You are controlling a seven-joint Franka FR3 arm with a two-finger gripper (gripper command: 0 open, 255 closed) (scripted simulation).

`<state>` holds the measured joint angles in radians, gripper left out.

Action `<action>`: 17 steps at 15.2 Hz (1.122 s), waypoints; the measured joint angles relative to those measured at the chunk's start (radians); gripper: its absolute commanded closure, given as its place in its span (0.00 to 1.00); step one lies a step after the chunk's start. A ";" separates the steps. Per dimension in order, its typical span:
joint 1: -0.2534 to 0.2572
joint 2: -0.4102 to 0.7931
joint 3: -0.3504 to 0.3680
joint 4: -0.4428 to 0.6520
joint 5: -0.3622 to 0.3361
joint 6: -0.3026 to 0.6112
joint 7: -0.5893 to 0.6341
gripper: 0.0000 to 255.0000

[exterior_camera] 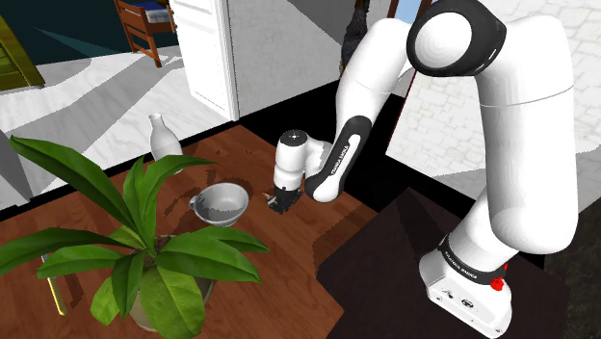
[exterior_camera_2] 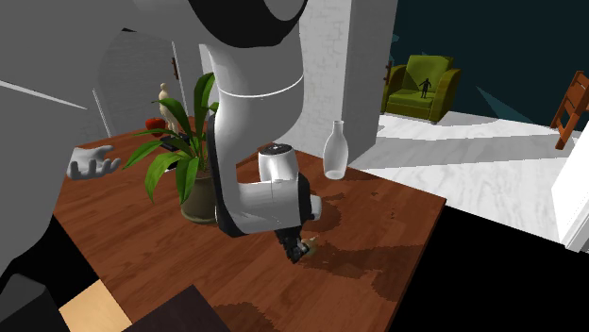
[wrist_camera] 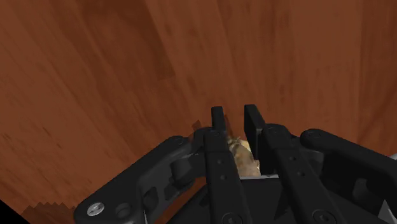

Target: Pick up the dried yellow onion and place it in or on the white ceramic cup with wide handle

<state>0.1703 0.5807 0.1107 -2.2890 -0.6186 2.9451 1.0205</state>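
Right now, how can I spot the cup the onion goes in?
Find the brown wooden table. Between the big leafy plant and the black gripper sits a pale cup. Unlike the tall white bottle nearby, it is low and wide like a bowl, with a handle.

On the desk (exterior_camera: 279,260), the cup (exterior_camera: 223,204) sits between plant (exterior_camera: 144,231) (in front) and bottle (exterior_camera: 164,140); the onion (wrist_camera: 245,156) is to its right in the shoulder view.

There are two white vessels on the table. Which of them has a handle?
The low, wide cup has one. The other, a tall bottle with a narrow neck, has none.
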 measured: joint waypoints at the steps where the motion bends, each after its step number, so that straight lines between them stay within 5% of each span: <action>1: 0.000 0.000 0.000 0.000 0.000 0.000 0.000 1.00; 6: 0.000 0.000 0.000 0.000 0.000 0.000 0.000 1.00; 7: 0.000 0.000 0.000 0.000 0.000 0.000 0.000 0.00; 9: 0.021 0.002 -0.022 0.011 -0.011 0.006 0.019 0.00; 13: 0.177 -0.002 -0.174 0.061 -0.086 0.048 0.168 0.00; 17: 0.218 0.058 -0.222 0.111 -0.108 0.078 0.211 0.00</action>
<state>0.3886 0.6385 -0.1117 -2.1776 -0.7271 3.0232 1.2313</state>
